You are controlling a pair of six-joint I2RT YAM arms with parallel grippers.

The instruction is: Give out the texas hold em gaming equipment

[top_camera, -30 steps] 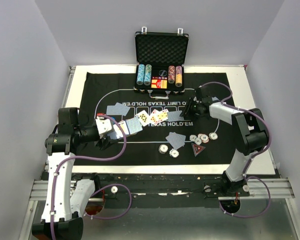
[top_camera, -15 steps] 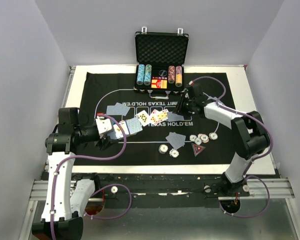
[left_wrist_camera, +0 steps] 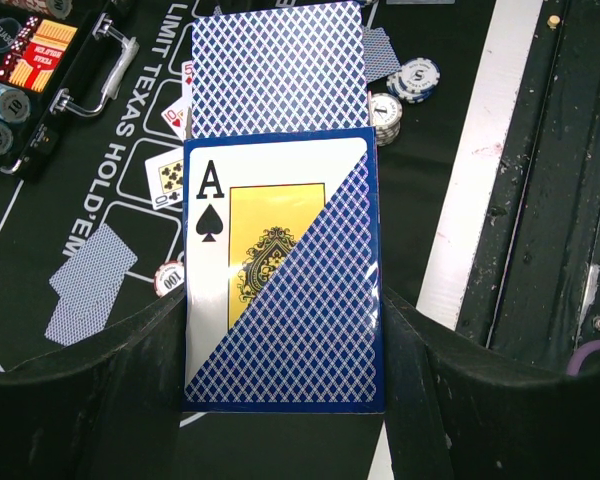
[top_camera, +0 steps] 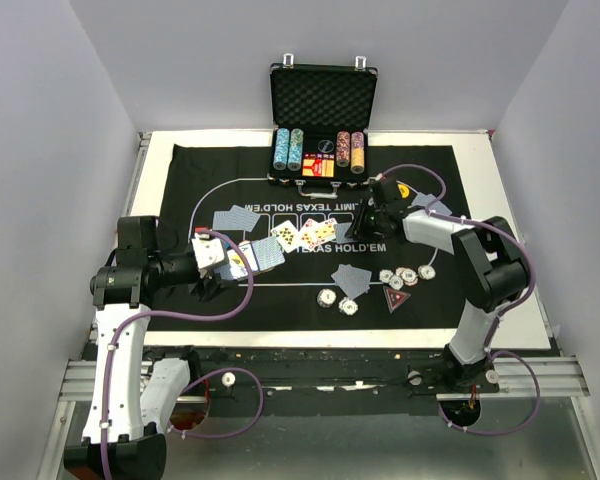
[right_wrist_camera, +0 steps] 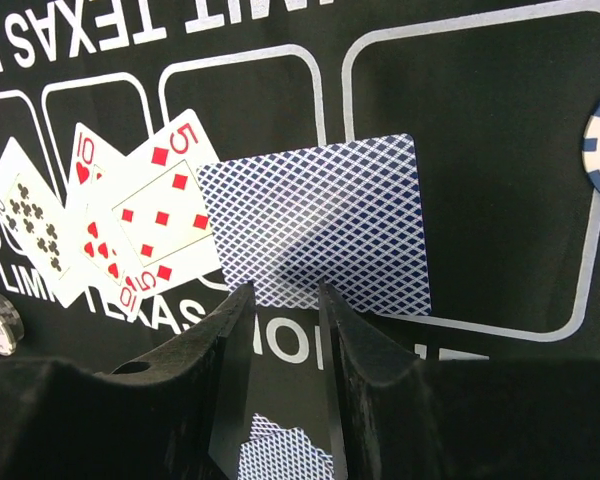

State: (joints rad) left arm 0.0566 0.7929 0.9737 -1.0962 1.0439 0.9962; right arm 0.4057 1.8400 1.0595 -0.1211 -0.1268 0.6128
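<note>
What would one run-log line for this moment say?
left gripper: wide open around gripped card deck | right gripper: jaws narrowly apart at edge of face-down card | beside it: face-up cards

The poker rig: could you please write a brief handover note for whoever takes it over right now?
Left gripper: wide open around the held cards, ace of spades showing.
Right gripper: narrowly open, tips at the face-down card, beside the face-up cards.
Done: face-down pairs, chips and red marker lie on the mat.
To do: probably flip that card, then deal the rest.

Blue lattice-backed cards (left_wrist_camera: 280,70) — black mat (left_wrist_camera: 430,170)
</note>
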